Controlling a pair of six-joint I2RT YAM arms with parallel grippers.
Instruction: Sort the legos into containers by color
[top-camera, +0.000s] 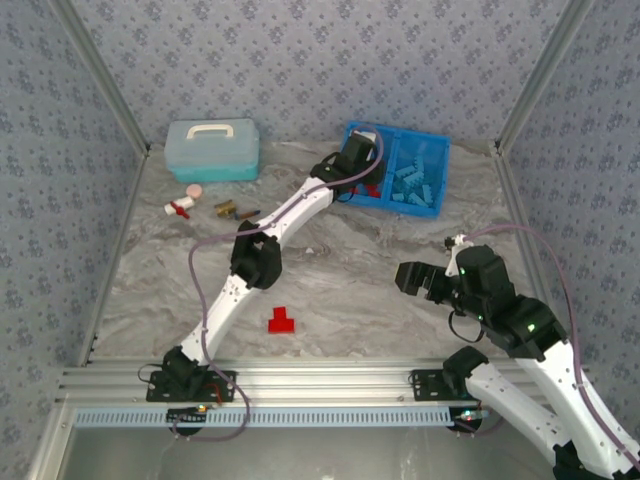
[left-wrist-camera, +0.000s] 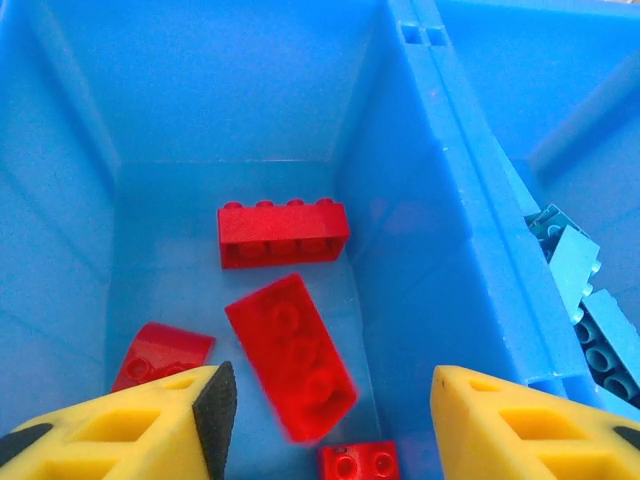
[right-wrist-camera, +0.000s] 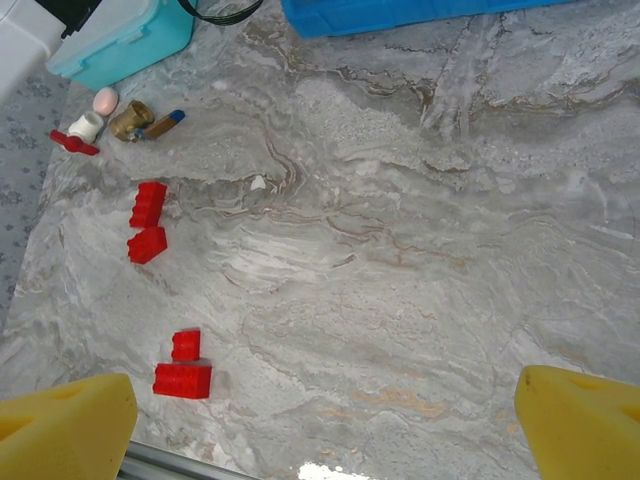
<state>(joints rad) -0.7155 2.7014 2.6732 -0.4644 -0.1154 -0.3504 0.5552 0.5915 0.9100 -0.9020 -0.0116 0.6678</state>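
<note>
1. Rectangular red plastic bricks (left-wrist-camera: 283, 232) are seen in the left compartment of the shallow bright blue plastic tray (left-wrist-camera: 420, 230)
2. The left tool (left-wrist-camera: 327, 400) is held apart just above them, none gripped
3. The right tool (right-wrist-camera: 325, 420) is spread wide over the grey marbled tabletop (right-wrist-camera: 420, 250), with loose red bricks (right-wrist-camera: 183, 380) below

Legos (left-wrist-camera: 285, 235) and tray (left-wrist-camera: 420, 250) look glossy, smooth plastic.

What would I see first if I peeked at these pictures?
Probably the bright blue tray at the far side of the marbled table, with the left gripper open right above the red legos in its left compartment. Light blue legos lie in the right compartment. A few loose red bricks sit on the table, and the right gripper hangs wide open over it.
</note>
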